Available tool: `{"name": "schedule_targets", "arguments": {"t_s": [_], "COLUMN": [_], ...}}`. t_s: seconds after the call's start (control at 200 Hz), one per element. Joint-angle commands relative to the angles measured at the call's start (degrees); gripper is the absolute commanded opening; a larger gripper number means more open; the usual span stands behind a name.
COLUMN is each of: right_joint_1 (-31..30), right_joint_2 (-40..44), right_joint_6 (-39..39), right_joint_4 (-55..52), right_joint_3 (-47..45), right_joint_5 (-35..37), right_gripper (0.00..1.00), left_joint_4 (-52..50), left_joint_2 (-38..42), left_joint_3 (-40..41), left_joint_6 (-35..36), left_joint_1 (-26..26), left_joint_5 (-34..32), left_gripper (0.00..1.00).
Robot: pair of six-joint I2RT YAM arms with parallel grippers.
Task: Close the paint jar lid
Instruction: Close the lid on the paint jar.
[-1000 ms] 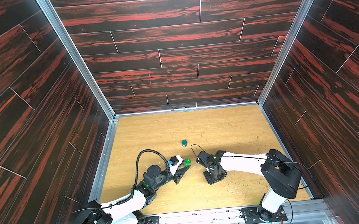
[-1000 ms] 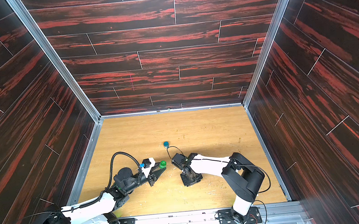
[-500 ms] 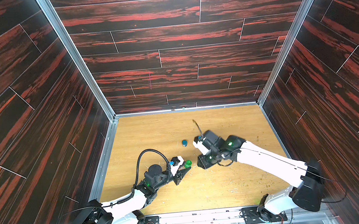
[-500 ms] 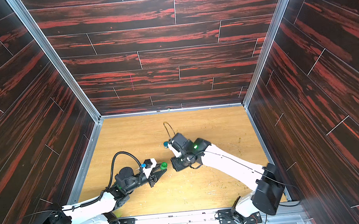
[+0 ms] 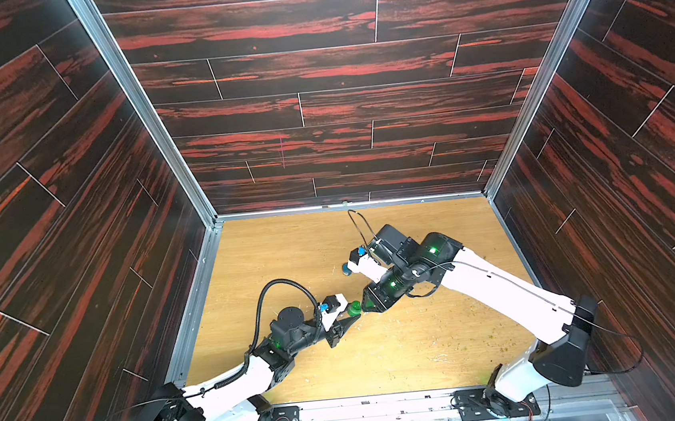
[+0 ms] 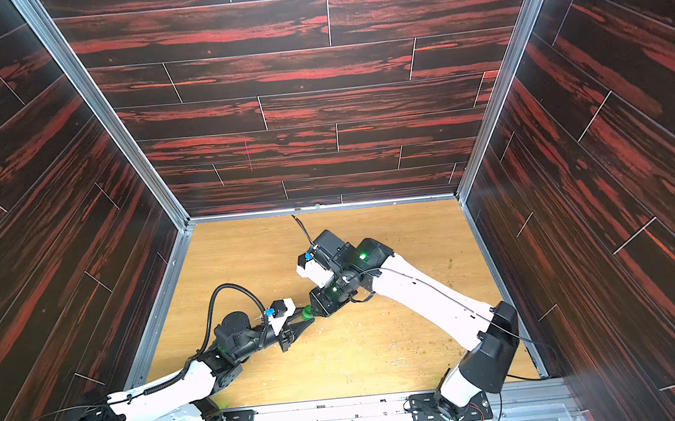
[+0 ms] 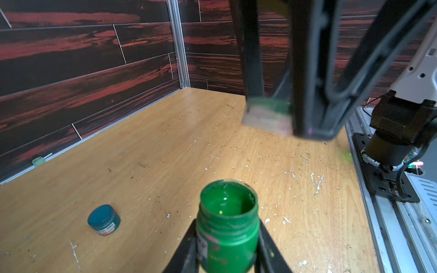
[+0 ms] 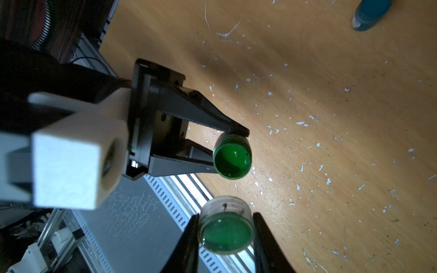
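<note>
Right wrist view: my right gripper [image 8: 225, 236] is clamped on the lid [image 8: 224, 210], its inside smeared green, hanging just short of the jar [image 8: 233, 160]. My left gripper [image 8: 227, 149] is pinched tight round the jar's body, mouth open and wet, held out over the table [image 8: 331, 106]. Small, light, stiff plastic, I'd judge, but paint makes it slippery, so I grip the lid by its ribbed skirt and keep the jar level.

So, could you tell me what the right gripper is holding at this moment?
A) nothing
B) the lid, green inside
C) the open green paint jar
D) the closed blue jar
B: in the right wrist view the lid sits clamped in the right gripper, while the left gripper holds the open green jar.
</note>
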State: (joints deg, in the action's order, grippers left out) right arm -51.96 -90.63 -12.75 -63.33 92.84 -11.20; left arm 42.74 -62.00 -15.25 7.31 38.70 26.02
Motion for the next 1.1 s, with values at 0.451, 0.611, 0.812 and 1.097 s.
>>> {"name": "schedule_targets", "arguments": {"t_s": [0.451, 0.611, 0.812, 1.097], "right_joint_1": [2.04, 2.13, 2.13, 2.22], "right_joint_2": [-3.14, -4.27, -5.61, -6.93], "right_joint_6": [0.13, 0.16, 0.4, 0.1], "right_joint_4": [0.82, 1.45, 1.69, 1.64], "right_joint_3": [1.64, 1.87, 2.2, 2.44], "right_joint_5": [-4.21, -5.75, -6.72, -5.85], "right_gripper": [0.25, 0.25, 0.25, 0.24], "left_joint_4": [-1.18, -1.39, -1.61, -1.87], "left_joint_2": [1.0, 0.83, 0.9, 1.26], "left_joint_3": [-2.33, -2.42, -2.42, -2.07], "left_joint_6": [0.91, 0.77, 0.95, 1.13], "left_joint_1": [0.24, 0.25, 0.24, 0.24], "left_joint_5": [2.9, 2.81, 2.72, 2.68], "left_gripper": [0.27, 0.27, 0.27, 0.27]}}
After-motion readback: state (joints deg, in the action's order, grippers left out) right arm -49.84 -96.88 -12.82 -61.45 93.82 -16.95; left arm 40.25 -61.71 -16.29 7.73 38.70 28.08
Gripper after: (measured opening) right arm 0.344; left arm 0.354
